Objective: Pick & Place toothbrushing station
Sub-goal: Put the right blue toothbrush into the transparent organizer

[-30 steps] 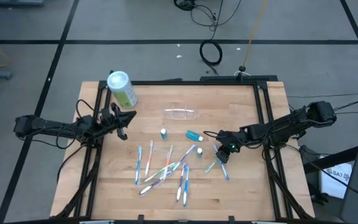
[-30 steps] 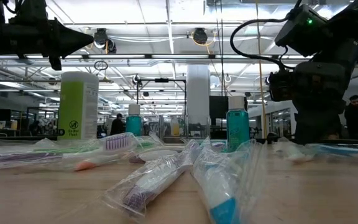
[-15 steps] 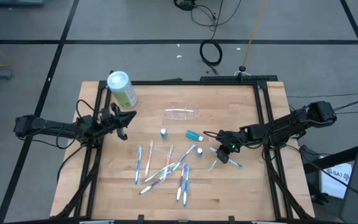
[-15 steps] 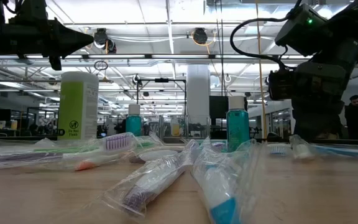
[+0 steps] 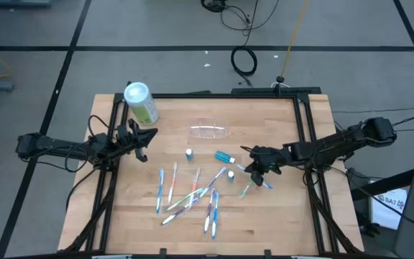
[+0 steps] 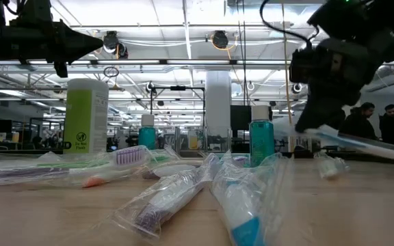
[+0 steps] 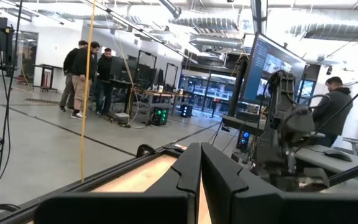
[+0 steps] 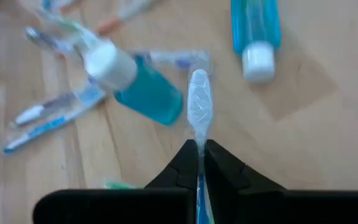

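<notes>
The toothbrushing station (image 5: 208, 131), a clear plastic holder, lies on the wooden table toward its far side; no gripper is near it. My right gripper (image 5: 252, 170) is right of the table's middle, shut on a wrapped blue toothbrush (image 5: 264, 182). The gripper also shows in the low view (image 6: 308, 123) and in its wrist view (image 8: 199, 148). My left gripper (image 5: 146, 141) waits shut and empty at the table's left edge, and its wrist view (image 7: 200, 177) shows the fingers together. My right gripper pinches the wrapped toothbrush between its two fingers, on the neck (image 8: 199, 135) just behind the head. The head (image 8: 199, 99) sticks out past the fingertips, so the fingers lie along the brush. In the low view the handle (image 6: 364, 143) slopes down from the gripper, above the table.
A green-and-white canister (image 5: 141, 103) stands at the far left corner. Small teal bottles (image 5: 190, 154) (image 5: 231, 175) stand near the middle, and one (image 5: 223, 155) lies flat. Several wrapped toothbrushes (image 5: 191, 194) lie scattered toward the near side. People stand in the room behind.
My right gripper has risen and moved a little toward the far-left, turning as it went. The wrapped blue toothbrush, which lay on the table to its near-right side, has come up with it and now slants in the air.
</notes>
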`<state>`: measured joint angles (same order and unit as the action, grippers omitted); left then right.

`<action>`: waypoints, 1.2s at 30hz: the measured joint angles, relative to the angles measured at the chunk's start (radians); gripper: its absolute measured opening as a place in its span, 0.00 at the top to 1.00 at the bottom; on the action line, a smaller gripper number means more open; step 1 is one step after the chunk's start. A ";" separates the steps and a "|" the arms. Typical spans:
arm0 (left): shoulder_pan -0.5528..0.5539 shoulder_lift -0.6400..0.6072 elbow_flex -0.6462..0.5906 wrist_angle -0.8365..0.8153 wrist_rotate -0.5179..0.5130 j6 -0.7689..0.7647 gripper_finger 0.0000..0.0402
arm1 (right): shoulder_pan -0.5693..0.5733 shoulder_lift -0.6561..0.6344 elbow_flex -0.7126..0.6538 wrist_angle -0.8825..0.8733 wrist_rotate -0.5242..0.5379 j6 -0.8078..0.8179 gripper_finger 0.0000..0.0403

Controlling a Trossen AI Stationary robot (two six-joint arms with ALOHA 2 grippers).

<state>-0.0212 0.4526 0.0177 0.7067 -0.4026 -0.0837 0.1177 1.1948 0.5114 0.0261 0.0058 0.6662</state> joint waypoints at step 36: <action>0.000 0.001 0.000 0.009 -0.012 -0.107 0.96 | -0.165 -0.258 0.000 0.610 0.122 -0.534 0.99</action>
<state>-0.0210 0.4534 0.0177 0.7153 -0.4143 -0.1905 -0.0471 0.9370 0.5114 0.6363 0.1276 0.1323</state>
